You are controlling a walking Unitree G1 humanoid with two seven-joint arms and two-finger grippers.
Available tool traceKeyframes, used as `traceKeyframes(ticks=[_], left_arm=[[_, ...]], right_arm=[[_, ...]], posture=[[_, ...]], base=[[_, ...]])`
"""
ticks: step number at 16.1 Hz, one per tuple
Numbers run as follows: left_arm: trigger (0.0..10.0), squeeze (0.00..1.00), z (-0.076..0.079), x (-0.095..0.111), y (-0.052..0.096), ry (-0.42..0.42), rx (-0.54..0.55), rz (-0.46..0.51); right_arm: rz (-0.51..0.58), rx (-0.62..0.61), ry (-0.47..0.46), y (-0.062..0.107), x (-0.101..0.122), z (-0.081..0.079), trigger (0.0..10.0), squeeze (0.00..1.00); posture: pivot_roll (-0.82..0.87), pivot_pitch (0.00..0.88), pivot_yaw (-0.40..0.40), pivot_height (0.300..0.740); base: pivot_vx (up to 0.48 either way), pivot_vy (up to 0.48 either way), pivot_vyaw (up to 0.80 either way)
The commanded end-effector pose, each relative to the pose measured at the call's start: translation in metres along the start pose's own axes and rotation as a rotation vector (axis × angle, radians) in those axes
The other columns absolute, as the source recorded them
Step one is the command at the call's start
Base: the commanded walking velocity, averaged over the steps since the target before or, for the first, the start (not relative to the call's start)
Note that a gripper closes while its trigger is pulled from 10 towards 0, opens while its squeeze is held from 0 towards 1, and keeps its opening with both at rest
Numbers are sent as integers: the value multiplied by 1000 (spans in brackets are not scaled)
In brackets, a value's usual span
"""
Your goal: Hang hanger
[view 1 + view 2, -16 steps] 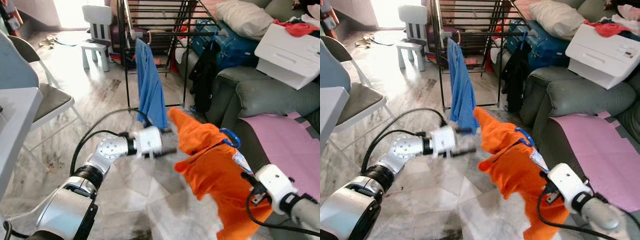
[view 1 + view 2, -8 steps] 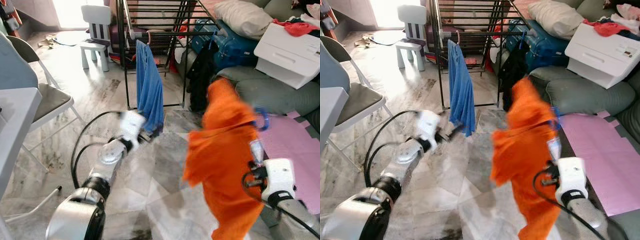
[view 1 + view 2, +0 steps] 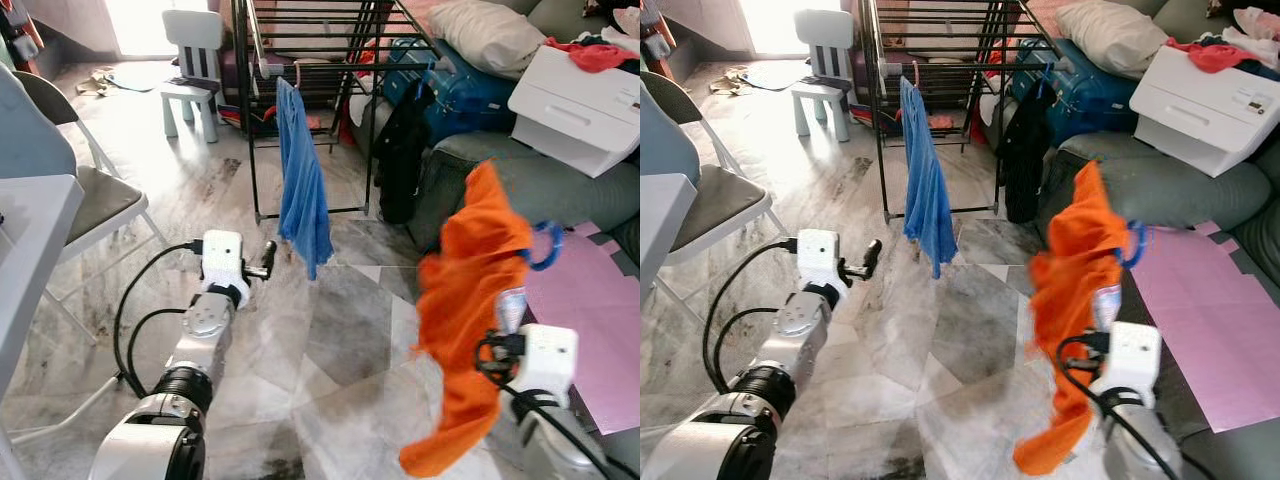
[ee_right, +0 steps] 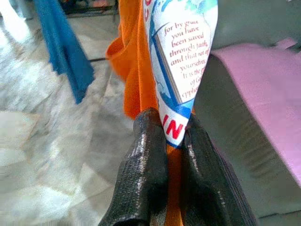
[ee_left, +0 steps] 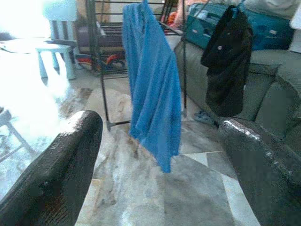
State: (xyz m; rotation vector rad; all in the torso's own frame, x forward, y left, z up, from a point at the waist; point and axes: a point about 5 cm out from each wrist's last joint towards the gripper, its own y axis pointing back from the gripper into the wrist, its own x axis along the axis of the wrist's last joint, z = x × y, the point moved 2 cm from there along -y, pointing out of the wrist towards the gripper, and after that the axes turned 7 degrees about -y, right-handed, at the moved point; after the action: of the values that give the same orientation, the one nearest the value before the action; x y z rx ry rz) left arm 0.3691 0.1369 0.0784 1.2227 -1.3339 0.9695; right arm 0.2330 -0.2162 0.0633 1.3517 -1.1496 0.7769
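At right of the frame, the right end effector (image 4: 165, 141) is clenched on a printed white patch of a crumpled orange garment (image 3: 468, 320) on the blue hanger. The left end effector (image 3: 262, 262) is released, lower left, near the blue towel (image 3: 302, 185) on the black rack (image 3: 300, 40).

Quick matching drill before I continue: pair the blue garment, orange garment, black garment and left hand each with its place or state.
Things:
1. blue garment
2. orange garment
3. black garment
4. left hand

States:
A. open, holding nothing
B. held up by the right hand
C. hanging from the drying rack
D. draped at the sofa arm

Pairs: 1-C, 2-B, 3-C, 4-A
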Motion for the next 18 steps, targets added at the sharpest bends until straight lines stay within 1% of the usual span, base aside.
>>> traceKeyframes(ticks=[1, 2, 3, 4, 6, 7, 8, 9, 11, 13, 18], left_arm=[[10000, 1000, 2, 5, -1, -11, -3, 13], [10000, 1000, 6, 5, -1, -10, -2, 10], [10000, 1000, 8, 3, 0, -11, -1, 2], [10000, 1000, 8, -1, 2, -19, 2, -12], [10000, 1000, 9, -2, 3, -16, -6, -18], [10000, 933, 9, -1, 2, -17, -9, -16], [10000, 365, 10, 0, 2, -20, -12, -13], [10000, 0, 11, 1, 2, -14, -23, -8], [10000, 0, 11, 2, 1, -18, -20, -14], [10000, 0, 12, 2, 2, -16, -23, -17], [10000, 0, 14, 2, 2, -18, -28, -20]], right_arm=[[36, 14, -8, 0, 11, -4, 10000, 0], [12, 19, -20, 2, 6, -9, 10000, 0], [-3, 24, -13, 4, 2, -13, 10000, 0], [-2, 22, 9, 5, 1, -14, 10000, 0], [15, 43, 26, 6, 1, -18, 10000, 0], [-4, 44, -2, 5, 0, -19, 10000, 0], [-14, 51, -22, 5, -1, -21, 10000, 0], [10, 52, 20, 5, 4, -23, 10000, 0], [7, 59, 22, 4, 5, -25, 10000, 0], [-6, 77, -18, 6, 3, -28, 10000, 0], [-4, 71, -20, 6, 3, -28, 10000, 0]], posture=[[-42, 0, -56, 740], [-45, 0, -54, 740], [-46, 0, -54, 740], [-49, 0, -53, 740], [-49, 0, -54, 740], [-49, 0, -54, 740], [-49, 0, -54, 740], [-49, 0, -54, 740], [-48, 0, -51, 740], [-48, 0, -51, 740], [-50, 0, -46, 740]], base=[[0, 0, 0], [0, 0, 0], [0, 0, 0], [0, 0, 0], [0, 0, 0], [0, 0, 0], [0, 0, 0], [296, 0, 0], [304, 0, 0], [313, 0, 0], [313, 0, 0]])
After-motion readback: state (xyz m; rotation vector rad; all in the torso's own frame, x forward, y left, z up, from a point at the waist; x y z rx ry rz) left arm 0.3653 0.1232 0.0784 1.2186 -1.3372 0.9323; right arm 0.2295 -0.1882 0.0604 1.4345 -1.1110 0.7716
